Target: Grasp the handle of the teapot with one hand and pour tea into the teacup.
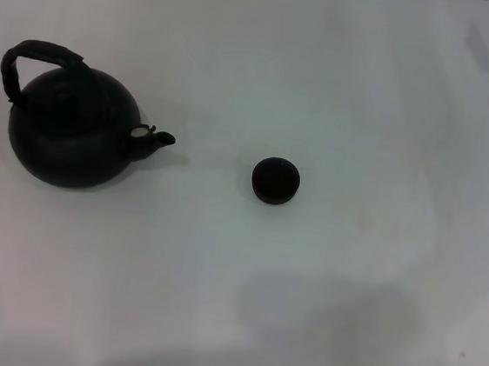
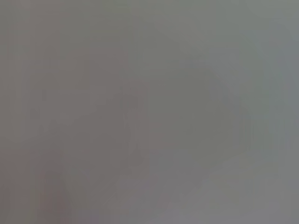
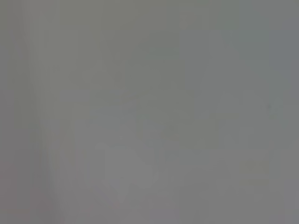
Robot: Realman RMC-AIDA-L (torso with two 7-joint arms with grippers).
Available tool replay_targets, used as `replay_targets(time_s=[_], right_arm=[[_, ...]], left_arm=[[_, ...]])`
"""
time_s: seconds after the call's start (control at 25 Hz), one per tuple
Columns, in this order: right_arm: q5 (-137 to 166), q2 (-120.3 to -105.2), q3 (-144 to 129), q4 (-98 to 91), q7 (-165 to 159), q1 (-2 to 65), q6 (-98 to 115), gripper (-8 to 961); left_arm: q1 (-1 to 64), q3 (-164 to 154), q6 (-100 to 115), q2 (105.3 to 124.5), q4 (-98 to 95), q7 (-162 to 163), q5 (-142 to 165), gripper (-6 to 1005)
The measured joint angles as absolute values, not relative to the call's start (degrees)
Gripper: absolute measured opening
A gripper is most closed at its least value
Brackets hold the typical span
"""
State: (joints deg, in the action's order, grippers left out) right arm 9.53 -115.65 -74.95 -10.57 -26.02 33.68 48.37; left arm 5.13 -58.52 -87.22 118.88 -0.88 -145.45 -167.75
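**Teapot and teacup stood apart on the tabletop, no hand in sight**

The teapot (image 1: 67, 136) sat upright on the white tabletop (image 1: 342, 88), at the left side of the head view and toward the far half of the surface. It was a round, matte black pot with its lid in place. Its handle (image 1: 32, 58) arched over the top, rough and dark, leaning toward the far-left side of the pot rather than standing straight above the lid. The short spout (image 1: 155, 139) pointed right, toward the teacup.

The teacup (image 1: 275, 180) stood to the right of the teapot, near the middle of the tabletop and slightly nearer than the spout. It was small, round and black, with no handle. A clear stretch of white surface lay between spout and cup, so the two were apart, not touching.

Neither the left hand nor the right hand appeared in the head view, and nothing gripped the handle. Both wrist views showed only a flat grey surface with no fingers and no object, so how far either hand was opened could not be told.

Soft grey shadows lay across the near part of the tabletop.
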Motion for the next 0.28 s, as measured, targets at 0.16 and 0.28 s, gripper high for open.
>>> replay_targets(time_s=[0.16,0.28], right_arm=[[9.67,-116.0,-75.06,-10.1,-26.28,33.6,48.47,855],[9.43,-116.02,-75.09,-9.91,-26.45,33.27,48.72,855]], left_arm=[[6.76,-58.72,-86.3,118.56,-1.06,-145.59,-167.46,632],[7.52,-58.7,-84.94,118.47,-1.6,-145.71,-166.62,632]])
